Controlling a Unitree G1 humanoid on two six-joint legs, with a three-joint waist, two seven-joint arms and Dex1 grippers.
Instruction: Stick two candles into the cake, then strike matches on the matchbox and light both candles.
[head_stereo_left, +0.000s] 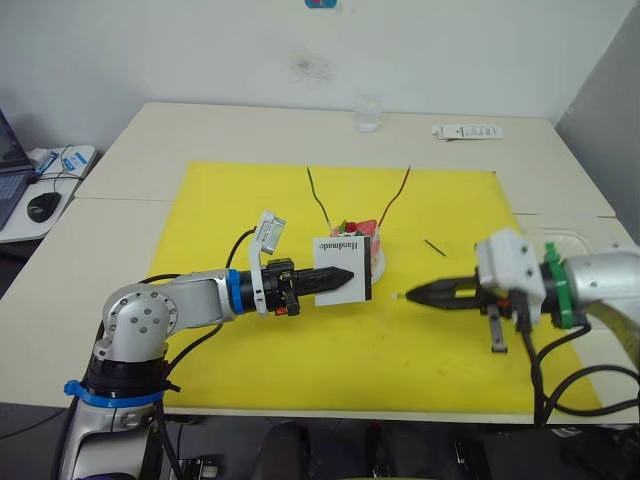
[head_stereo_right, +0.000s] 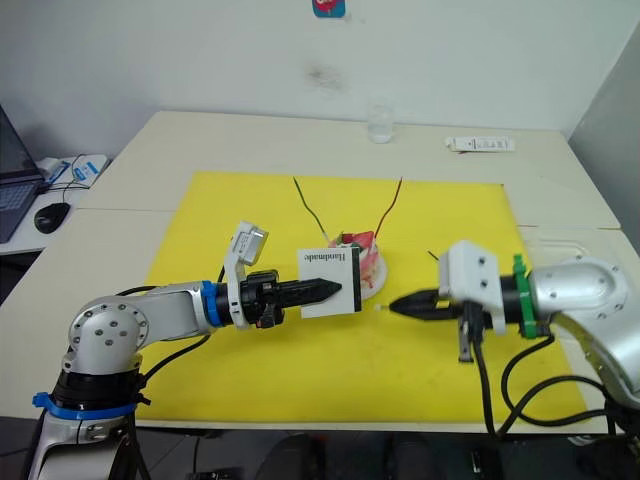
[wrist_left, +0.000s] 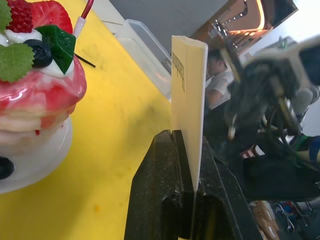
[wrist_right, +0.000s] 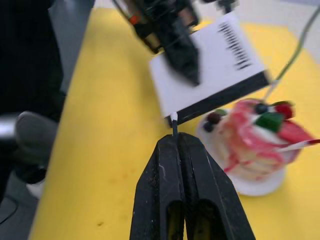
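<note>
The pink-and-white cake (head_stereo_right: 366, 256) sits on its white plate (wrist_left: 30, 165) mid-mat. Two candles stand in it, the green candle (head_stereo_left: 318, 195) leaning left and the red candle (head_stereo_left: 398, 195) leaning right. My left gripper (head_stereo_left: 350, 273) is shut on the white matchbox (head_stereo_left: 345, 262), holding it on edge just in front of the cake, black strip toward the right. My right gripper (wrist_right: 176, 137) is shut on a match (wrist_right: 174, 122). Its white tip points at the matchbox's strip and lies close to it. A second match (head_stereo_left: 435, 247) lies on the mat right of the cake.
A yellow mat (head_stereo_left: 300, 370) covers the table's middle. A clear glass (head_stereo_left: 367, 113) and a white remote (head_stereo_left: 468, 131) stand at the far edge. A clear plastic container (head_stereo_left: 570, 240) sits by my right arm. A side desk at left holds a mouse (head_stereo_left: 42, 206).
</note>
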